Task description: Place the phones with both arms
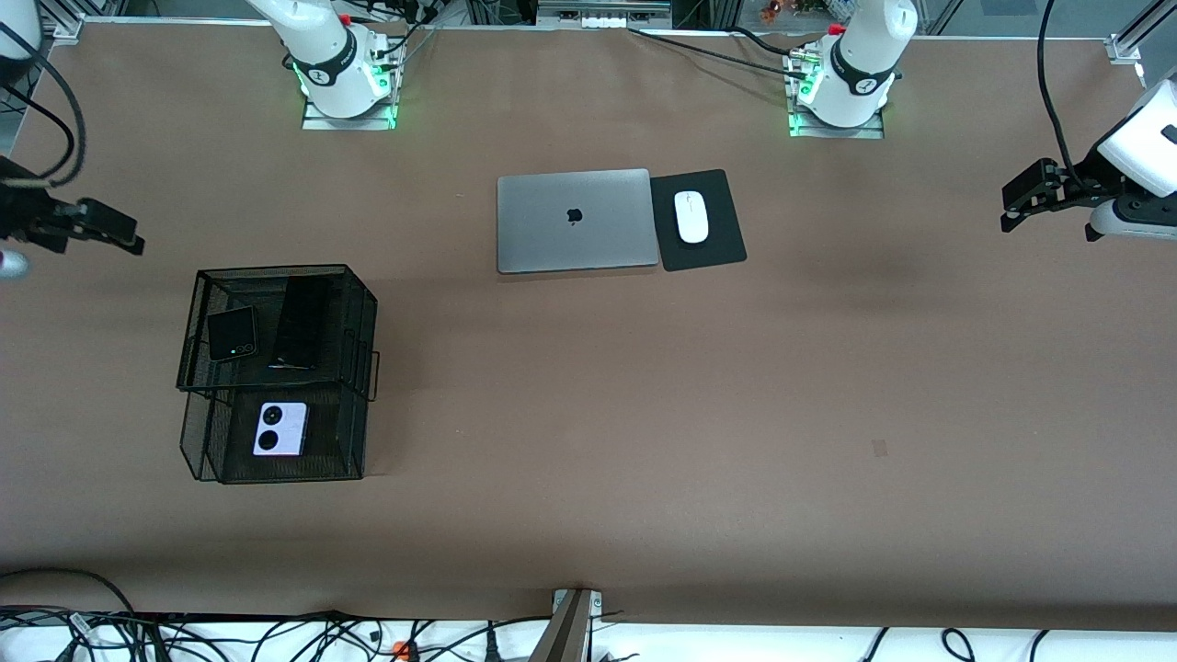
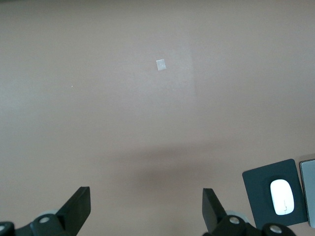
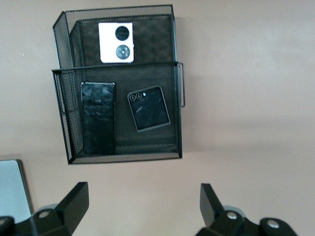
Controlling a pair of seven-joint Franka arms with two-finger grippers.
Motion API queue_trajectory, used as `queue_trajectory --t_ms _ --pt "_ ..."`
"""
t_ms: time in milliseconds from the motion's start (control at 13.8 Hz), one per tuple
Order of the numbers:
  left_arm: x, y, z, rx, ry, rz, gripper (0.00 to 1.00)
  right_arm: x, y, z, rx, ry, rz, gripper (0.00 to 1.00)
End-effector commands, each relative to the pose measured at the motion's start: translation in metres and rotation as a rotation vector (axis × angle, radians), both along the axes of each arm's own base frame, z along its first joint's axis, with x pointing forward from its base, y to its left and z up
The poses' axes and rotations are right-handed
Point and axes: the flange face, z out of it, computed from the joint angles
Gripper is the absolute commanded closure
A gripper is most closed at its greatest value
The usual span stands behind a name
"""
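A black mesh two-tier rack (image 1: pixel 197 277) stands toward the right arm's end of the table. Its upper tray holds the small black flip phone (image 1: pixel 232 333) and the long slim black phone (image 1: pixel 301 322) side by side. The lavender-white phone (image 1: pixel 280 428) with two black circles lies in the lower tray, nearer the front camera. The right wrist view shows the rack (image 3: pixel 118 72) with all three: the white phone (image 3: pixel 116 42), slim phone (image 3: pixel 98 118) and flip phone (image 3: pixel 148 108). My right gripper (image 1: pixel 124 234) hovers open and empty beside the rack, over bare table (image 3: pixel 143 196). My left gripper (image 1: pixel 1010 208) hangs open and empty over the left arm's end of the table (image 2: pixel 146 199).
A closed grey laptop (image 1: pixel 575 221) lies mid-table, with a white mouse (image 1: pixel 691 217) on a black pad (image 1: pixel 713 248) beside it; the left wrist view catches that mouse (image 2: pixel 282 196). A small pale patch (image 1: pixel 880 448) marks the tabletop. Cables run along the edge nearest the front camera.
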Motion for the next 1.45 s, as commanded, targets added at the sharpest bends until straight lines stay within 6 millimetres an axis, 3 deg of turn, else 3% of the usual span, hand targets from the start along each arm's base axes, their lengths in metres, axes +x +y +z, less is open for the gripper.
queue_trajectory --t_ms 0,581,1380 --pt "0.001 0.001 0.005 -0.015 0.013 -0.005 0.00 -0.016 0.002 0.006 -0.018 0.019 -0.007 0.00" --pt "0.001 0.003 0.004 -0.015 0.016 -0.005 0.00 -0.019 0.013 0.020 -0.021 0.015 -0.032 0.00" --pt "0.001 -0.003 0.003 -0.013 0.018 -0.019 0.00 -0.014 0.012 0.019 -0.014 0.010 -0.039 0.00"
